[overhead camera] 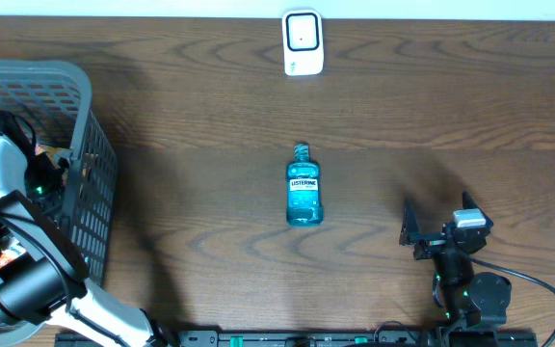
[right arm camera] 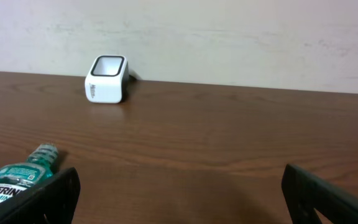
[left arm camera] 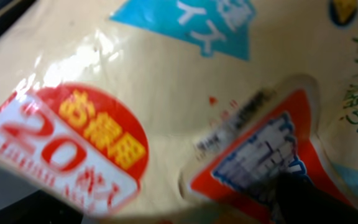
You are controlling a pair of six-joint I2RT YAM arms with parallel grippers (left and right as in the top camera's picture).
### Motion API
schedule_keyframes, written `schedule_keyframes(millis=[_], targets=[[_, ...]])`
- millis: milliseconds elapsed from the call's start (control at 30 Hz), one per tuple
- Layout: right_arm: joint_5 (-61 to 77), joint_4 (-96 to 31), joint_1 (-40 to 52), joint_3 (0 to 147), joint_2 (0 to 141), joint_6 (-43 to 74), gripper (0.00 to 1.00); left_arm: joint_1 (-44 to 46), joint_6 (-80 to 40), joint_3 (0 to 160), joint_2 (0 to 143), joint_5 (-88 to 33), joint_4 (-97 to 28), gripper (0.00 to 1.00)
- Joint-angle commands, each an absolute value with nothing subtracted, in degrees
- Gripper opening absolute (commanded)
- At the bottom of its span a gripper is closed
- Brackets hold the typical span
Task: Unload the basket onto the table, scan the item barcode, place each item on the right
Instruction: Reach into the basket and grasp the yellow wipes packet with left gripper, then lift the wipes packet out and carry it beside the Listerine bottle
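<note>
A blue Listerine bottle (overhead camera: 303, 188) lies on the wooden table, cap toward the white barcode scanner (overhead camera: 303, 42) at the far edge. In the right wrist view the bottle (right arm camera: 14, 180) shows at the lower left and the scanner (right arm camera: 107, 79) stands far ahead. My right gripper (overhead camera: 438, 217) hovers open to the right of the bottle, with only bare table between its fingers (right arm camera: 182, 199). My left gripper (overhead camera: 46, 172) reaches down into the grey basket (overhead camera: 85, 96). Its camera is pressed close to a cream packet (left arm camera: 166, 93) with a red "20" label, and one dark fingertip (left arm camera: 303, 199) shows at the lower right, jaws wide.
The basket fills the left edge of the table and holds several packaged goods, mostly hidden by my left arm. A wall rises just behind the scanner. Cables and the arm bases run along the near edge.
</note>
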State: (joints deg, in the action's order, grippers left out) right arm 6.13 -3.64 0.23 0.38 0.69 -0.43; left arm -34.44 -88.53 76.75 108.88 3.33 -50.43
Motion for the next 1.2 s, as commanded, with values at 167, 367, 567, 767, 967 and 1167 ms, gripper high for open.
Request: schedule_keyframes(millis=[167,367,567,767,967,1167], targets=[[5.91,-3.88,0.36,0.32,0.38,0.36,0.99,-34.52,-87.99,69.87,112.03,4.1,-48.1,0.2],[5.91,-3.88,0.36,0.32,0.38,0.36,0.99,-34.7,-84.4,70.48,111.02,3.11,-48.05,0.07],[5.91,-3.88,0.36,0.32,0.38,0.36,0.99,-34.7,-78.3,73.25,105.19,1.72,-48.34,0.07],[5.91,-3.88,0.36,0.32,0.38,0.36,0.99,-34.7,-76.75,74.98,92.07,1.76,-47.57,0.07],[5.91,-3.88,0.36,0.32,0.38,0.36,0.99,-34.85,-76.07,75.02,77.25,2.83,-44.88,0.07],[5.91,-3.88,0.36,0.32,0.38,0.36,0.99,-35.05,-76.09,75.02,65.1,2.81,-43.53,0.07]])
